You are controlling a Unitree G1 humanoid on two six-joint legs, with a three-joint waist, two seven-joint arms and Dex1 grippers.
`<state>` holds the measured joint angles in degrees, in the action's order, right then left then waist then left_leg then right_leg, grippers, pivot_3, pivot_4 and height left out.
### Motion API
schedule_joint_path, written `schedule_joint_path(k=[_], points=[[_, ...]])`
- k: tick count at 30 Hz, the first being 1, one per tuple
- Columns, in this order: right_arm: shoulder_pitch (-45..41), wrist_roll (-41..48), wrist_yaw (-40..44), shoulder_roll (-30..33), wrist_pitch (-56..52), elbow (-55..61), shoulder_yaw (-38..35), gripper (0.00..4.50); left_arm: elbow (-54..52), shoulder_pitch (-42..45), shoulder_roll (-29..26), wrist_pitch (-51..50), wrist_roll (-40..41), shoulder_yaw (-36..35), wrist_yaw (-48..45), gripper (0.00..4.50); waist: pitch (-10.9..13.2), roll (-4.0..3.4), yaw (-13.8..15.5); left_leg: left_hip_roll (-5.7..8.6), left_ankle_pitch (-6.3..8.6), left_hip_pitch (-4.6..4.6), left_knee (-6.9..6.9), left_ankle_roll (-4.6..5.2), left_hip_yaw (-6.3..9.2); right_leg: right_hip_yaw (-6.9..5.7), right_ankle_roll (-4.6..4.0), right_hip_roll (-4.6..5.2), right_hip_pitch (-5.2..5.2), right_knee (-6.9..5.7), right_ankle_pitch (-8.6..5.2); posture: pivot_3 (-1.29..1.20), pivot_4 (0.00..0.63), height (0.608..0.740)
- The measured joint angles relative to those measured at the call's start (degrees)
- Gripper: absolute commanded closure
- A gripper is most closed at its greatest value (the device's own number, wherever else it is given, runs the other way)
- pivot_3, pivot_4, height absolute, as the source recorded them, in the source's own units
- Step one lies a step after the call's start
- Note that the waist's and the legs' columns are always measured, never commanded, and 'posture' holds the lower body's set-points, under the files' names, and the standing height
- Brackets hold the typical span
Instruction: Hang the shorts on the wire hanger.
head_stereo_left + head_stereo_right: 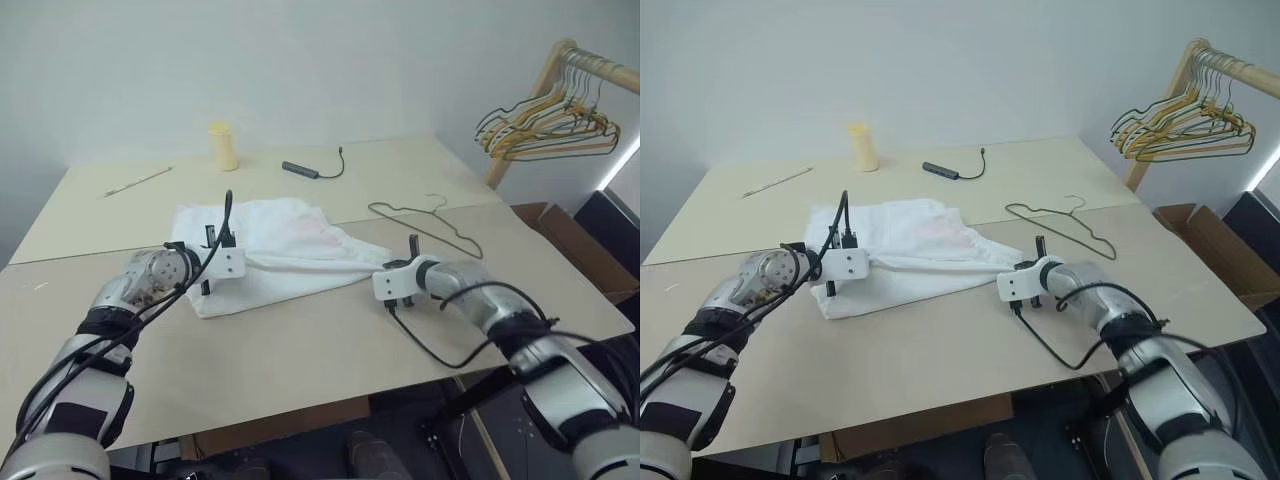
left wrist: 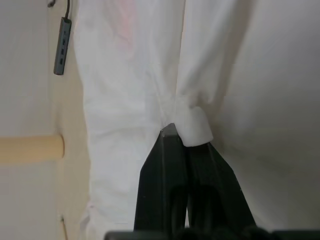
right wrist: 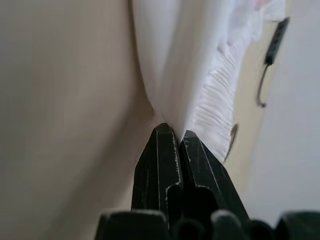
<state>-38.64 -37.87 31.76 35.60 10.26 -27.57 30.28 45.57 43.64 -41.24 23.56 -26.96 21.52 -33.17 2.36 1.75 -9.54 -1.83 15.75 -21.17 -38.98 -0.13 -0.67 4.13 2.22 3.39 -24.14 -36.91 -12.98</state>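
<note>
The white shorts (image 1: pixel 280 235) lie on the beige table (image 1: pixel 300 340), with a faint pink patch near the middle. My left gripper (image 1: pixel 243 262) is shut on a fold of the shorts (image 2: pixel 192 125) at their left side. At the right end of the cloth my right gripper (image 1: pixel 373 276) is shut on the shorts (image 3: pixel 170 65) next to the gathered waistband. One edge of the fabric runs taut between the two grippers. The wire hanger (image 1: pixel 371 208) lies flat on the table behind my right gripper, apart from the shorts.
A yellow cylinder (image 1: pixel 224 146), a dark USB hub with a cable (image 1: pixel 300 169) and a thin stick (image 1: pixel 138 181) lie at the back of the table. A wooden rack with bunched hangers (image 1: pixel 548 125) stands at the far right, above a cardboard box (image 1: pixel 560 235).
</note>
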Motion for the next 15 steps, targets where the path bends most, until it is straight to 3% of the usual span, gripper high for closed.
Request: schedule_joint_path(k=[6, 11, 15], points=[[13.06, 2.99, 17.00, 1.75, -19.49, 30.85, -3.15, 4.48, -1.42, -2.81, -2.84, 2.45, 3.88, -1.65, -1.21, 4.50, 0.00, 0.00, 0.04, -0.01, 0.00, 0.03, -0.09, 0.00, 0.10, -0.05, 0.05, -0.07, 0.00, -0.12, -0.04, -0.07, 0.000, 0.740], [15.22, 4.87, 28.78, 1.94, -31.49, 43.40, -3.22, 4.48, -16.60, -19.53, -12.97, 4.61, 18.89, -7.23, -16.61, 4.50, 0.02, -0.02, -0.06, -0.08, 0.00, 0.01, -0.11, -0.01, -0.01, -0.07, 0.04, -0.08, -0.05, -0.10, -0.05, -0.06, 0.000, 0.740], [15.15, 5.89, 32.19, 1.84, -33.82, 46.84, -2.19, 4.48, -29.75, -34.18, -22.42, 2.19, 29.85, -12.25, -27.17, 4.50, 0.01, 0.00, 1.04, -0.11, 0.00, 0.07, -0.13, -0.01, -0.36, -0.14, 0.04, -0.02, 0.02, -0.08, -0.08, -0.04, 0.000, 0.740]])
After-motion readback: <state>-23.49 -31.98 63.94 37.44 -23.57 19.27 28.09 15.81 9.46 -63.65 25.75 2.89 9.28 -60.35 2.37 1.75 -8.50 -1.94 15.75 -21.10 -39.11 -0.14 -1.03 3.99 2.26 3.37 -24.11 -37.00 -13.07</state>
